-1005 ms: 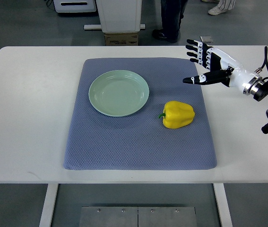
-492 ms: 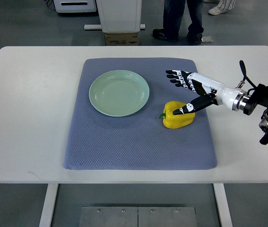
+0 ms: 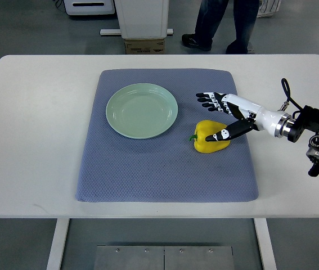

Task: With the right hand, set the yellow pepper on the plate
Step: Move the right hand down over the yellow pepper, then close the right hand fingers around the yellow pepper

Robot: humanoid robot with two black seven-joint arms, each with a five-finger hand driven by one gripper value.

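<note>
A yellow pepper (image 3: pixel 207 145) with a green stem lies on the blue-grey mat (image 3: pixel 165 169), right of centre. A pale green plate (image 3: pixel 141 110) sits empty on the mat to its upper left. My right hand (image 3: pixel 209 118) reaches in from the right edge, over the pepper. Its fingers (image 3: pixel 210 100) are spread just beyond the pepper's far side and its thumb lies across the pepper's top. The hand is open around the pepper, not closed on it. The left arm is out of view.
The mat lies on a white table (image 3: pixel 30 140). A person's legs (image 3: pixel 221 22) stand beyond the far edge, beside a white pedestal (image 3: pixel 142 17) and a cardboard box (image 3: pixel 144 46).
My right hand moved from the table's far right corner leftward and down onto the pepper, then settled slightly lower with the thumb further across it. The pepper and plate stayed put.
</note>
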